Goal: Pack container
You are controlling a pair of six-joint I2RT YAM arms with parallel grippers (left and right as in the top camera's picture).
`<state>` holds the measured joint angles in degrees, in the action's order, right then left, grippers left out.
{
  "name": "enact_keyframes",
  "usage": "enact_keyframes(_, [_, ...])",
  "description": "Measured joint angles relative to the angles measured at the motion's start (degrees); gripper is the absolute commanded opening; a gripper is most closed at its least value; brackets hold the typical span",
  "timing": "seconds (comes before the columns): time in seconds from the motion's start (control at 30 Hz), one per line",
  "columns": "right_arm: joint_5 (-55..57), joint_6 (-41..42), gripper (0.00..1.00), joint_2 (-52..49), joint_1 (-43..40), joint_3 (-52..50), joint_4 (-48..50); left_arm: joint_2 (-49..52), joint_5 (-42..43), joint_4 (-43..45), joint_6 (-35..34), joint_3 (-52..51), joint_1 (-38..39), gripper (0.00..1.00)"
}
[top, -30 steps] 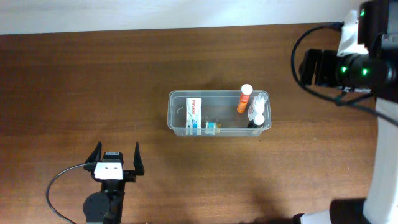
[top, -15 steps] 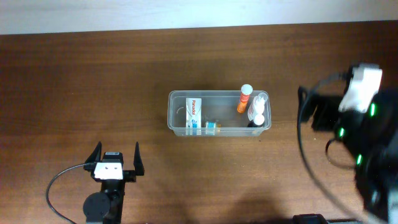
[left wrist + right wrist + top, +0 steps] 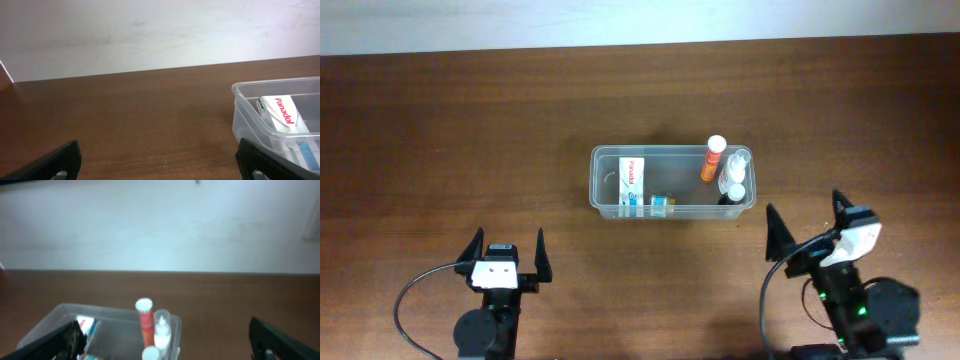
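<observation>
The clear plastic container (image 3: 675,176) sits mid-table. Inside lie a white Panadol box (image 3: 633,180), an orange tube with a white cap (image 3: 712,158), white bottles (image 3: 735,180) and a small blue item (image 3: 661,204). My left gripper (image 3: 508,245) rests open near the front left, well away from the tub. My right gripper (image 3: 803,206) stands open just front-right of it. The left wrist view shows the container's corner (image 3: 240,92) and the Panadol box (image 3: 280,112) beyond the open gripper (image 3: 161,160). In the blurred right wrist view, the orange tube (image 3: 145,320) and a white bottle (image 3: 161,330) stand ahead of the open gripper (image 3: 167,342).
Brown wooden table (image 3: 440,130) runs to a pale wall (image 3: 150,35) at the back. Black cables (image 3: 415,300) loop beside each arm base near the front edge.
My right arm has swung from the far right back of the table down to the front right, its open gripper now facing the container. The left arm and the tub's contents have not moved.
</observation>
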<state>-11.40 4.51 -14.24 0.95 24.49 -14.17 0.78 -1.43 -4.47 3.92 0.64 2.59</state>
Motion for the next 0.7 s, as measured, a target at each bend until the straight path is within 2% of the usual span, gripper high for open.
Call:
enact_keyframes(0.17, [-1.6, 0.0, 0.98, 5.2, 0.0, -9.2, 7.6, 0.0, 0.0, 0.0, 0.0, 0.0, 0.0, 0.99])
enact_keyframes(0.3, [-1.9, 0.0, 0.98, 7.3, 0.0, -12.6, 11.2, 0.0, 0.0, 0.0, 0.0, 0.0, 0.0, 0.99])
enact_keyframes(0.7, [-1.8, 0.0, 0.98, 13.4, 0.0, -16.1, 19.2, 0.0, 0.0, 0.0, 0.0, 0.0, 0.0, 0.99])
